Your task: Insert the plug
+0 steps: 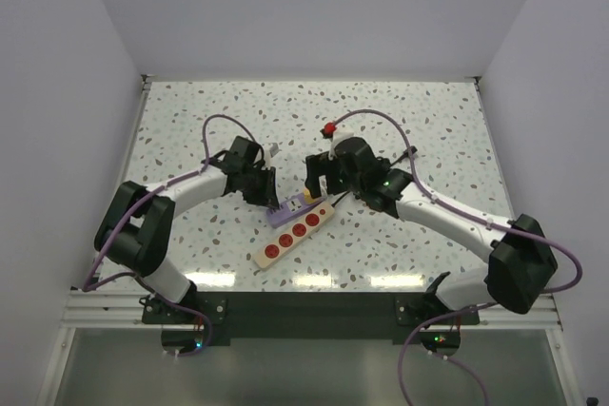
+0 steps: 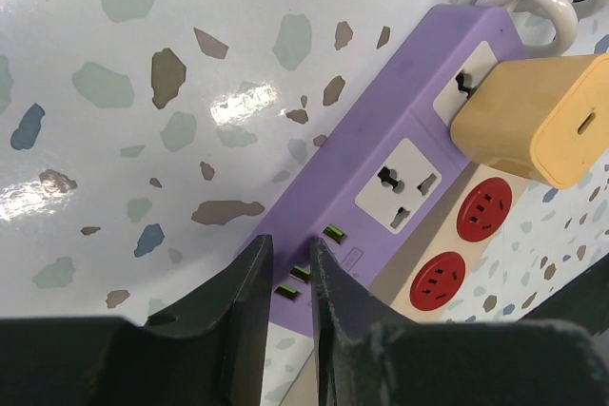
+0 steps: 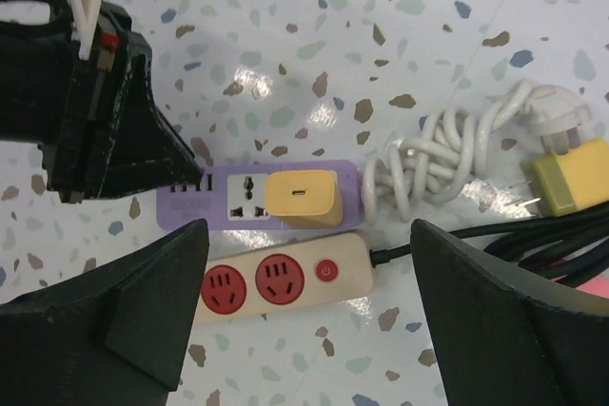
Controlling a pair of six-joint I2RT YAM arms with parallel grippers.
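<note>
Right wrist view: yellow charger plug (image 3: 303,199) sits in purple power strip (image 3: 152,208) socket, directly below the right gripper (image 3: 304,252), jaws released wide, strip's long axis spanning them; left gripper (image 2: 289,263), clenched on nothing, over the USB end.

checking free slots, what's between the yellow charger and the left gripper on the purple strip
An empty universal socket, then green USB ports, on the purple strip between yellow charger and left gripper; clearest in the left wrist view.
</note>
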